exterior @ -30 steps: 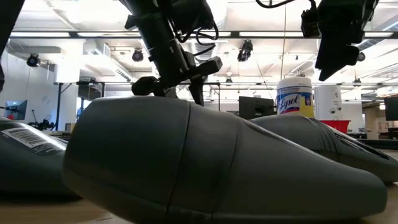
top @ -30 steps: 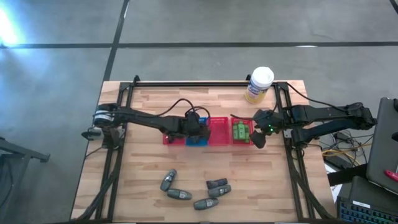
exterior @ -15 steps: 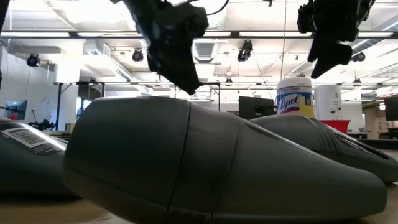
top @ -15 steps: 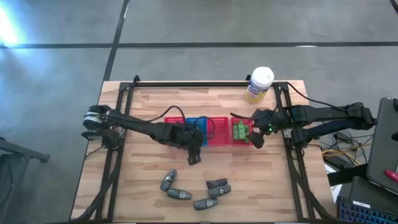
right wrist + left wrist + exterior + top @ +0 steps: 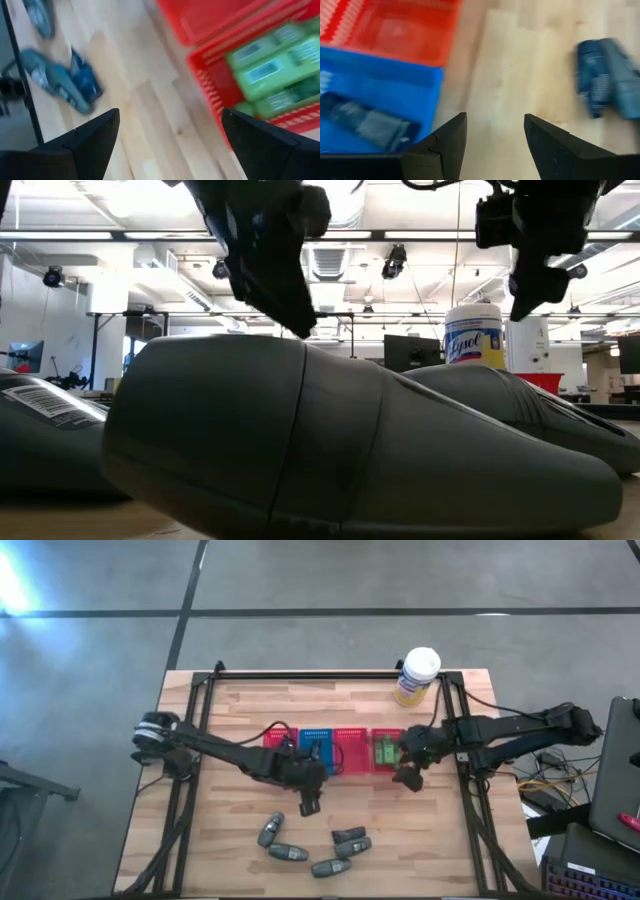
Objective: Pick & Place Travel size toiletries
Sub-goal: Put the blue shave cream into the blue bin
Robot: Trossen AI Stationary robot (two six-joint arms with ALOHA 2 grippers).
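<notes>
My left gripper [image 5: 309, 802] hangs over bare table just in front of the blue basket [image 5: 317, 736], with its fingers [image 5: 445, 145] spread apart and nothing between them. I judge this spacing to be preparation for a pick, since the wrist view shows only wood in the gap. One dark bottle [image 5: 367, 123] lies inside the blue basket, which suggests that dark items belong in that compartment.

My right gripper [image 5: 408, 778] hovers beside the front corner of the right-hand red basket [image 5: 388, 733]. Its fingers [image 5: 87, 140] are also wide apart and empty. The green bottles [image 5: 272, 65] lie side by side in that basket, so this colour group appears sorted.

The row of baskets sits across the middle of the table, between the two arms, so that each arm can reach it. The remaining toiletries lie on the front part of the table, apart from the baskets: several grey oval bottles [image 5: 283, 853] in a loose cluster and one small dark bottle [image 5: 349, 835] just beside them. In the low view a grey bottle [image 5: 330, 450] lies on its side close to the lens and hides most of the table behind it.

The white-and-yellow canister [image 5: 416, 677] stands upright at the back edge, clear of both arms. The next pick calls for a descent onto the front cluster.
</notes>
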